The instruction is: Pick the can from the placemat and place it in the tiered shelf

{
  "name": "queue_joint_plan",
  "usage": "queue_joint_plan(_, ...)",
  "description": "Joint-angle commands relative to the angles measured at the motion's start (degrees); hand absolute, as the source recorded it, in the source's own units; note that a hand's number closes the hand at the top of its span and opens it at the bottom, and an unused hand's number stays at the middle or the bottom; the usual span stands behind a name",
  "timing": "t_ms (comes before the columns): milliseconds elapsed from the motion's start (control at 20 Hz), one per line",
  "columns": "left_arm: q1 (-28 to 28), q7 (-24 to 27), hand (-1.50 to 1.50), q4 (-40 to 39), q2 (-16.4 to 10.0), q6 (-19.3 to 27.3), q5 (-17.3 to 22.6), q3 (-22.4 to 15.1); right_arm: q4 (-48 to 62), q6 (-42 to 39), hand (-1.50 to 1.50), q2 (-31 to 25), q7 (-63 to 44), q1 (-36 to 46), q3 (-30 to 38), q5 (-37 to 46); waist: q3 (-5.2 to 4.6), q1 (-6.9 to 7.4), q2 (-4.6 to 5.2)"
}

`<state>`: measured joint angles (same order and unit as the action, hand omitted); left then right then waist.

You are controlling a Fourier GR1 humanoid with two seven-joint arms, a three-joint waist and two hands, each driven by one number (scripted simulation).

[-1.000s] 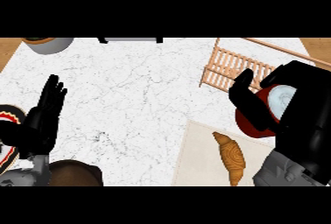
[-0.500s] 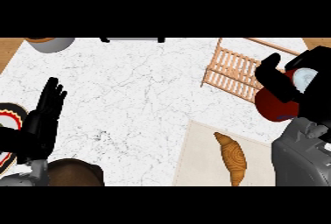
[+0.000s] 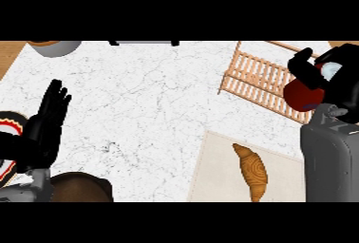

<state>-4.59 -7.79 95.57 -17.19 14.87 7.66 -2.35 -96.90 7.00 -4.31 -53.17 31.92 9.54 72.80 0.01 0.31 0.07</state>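
right hand [image 3: 341, 88] curls round the red can [image 3: 303, 97] beside the wooden tiered shelf [image 3: 256, 78]; best keep it level and seat it on the slats before releasing.

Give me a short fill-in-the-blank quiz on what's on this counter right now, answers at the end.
1. The right hand is curled round a ____ can.
2. The croissant lies on the beige ____.
3. The left hand, fingers up at the view's left, holds ____.
Missing words: red; placemat; nothing.
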Motion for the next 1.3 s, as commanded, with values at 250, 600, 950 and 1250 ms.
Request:
queue_joint_plan(250,-0.1,0.3,0.00,-0.6,3.2,0.1,-2.5,-1.1,13.6,13.5,1.50,-2.3,3.2,5.8,6.8,-5.0,0.01,0.25,0.08)
queue_joint_plan(600,1.2,-0.4,0.00,0.5,3.3,-1.1,-3.8,1.2,18.5,11.9,-1.50,-5.4,6.5,6.1,7.8,-14.2,-0.01,-0.05,-0.06)
queue_joint_plan(950,4.3,-1.3,0.00,4.5,2.7,-2.8,-3.6,2.5,18.0,17.4,-1.50,-5.8,13.9,5.4,7.4,-19.6,0.00,0.12,-0.08)
queue_joint_plan(1250,3.0,-0.3,0.00,2.5,3.5,-3.8,-2.7,3.7,7.7,17.2,-1.50,-6.3,7.0,6.9,7.6,-18.9,-0.04,-0.21,-0.24)
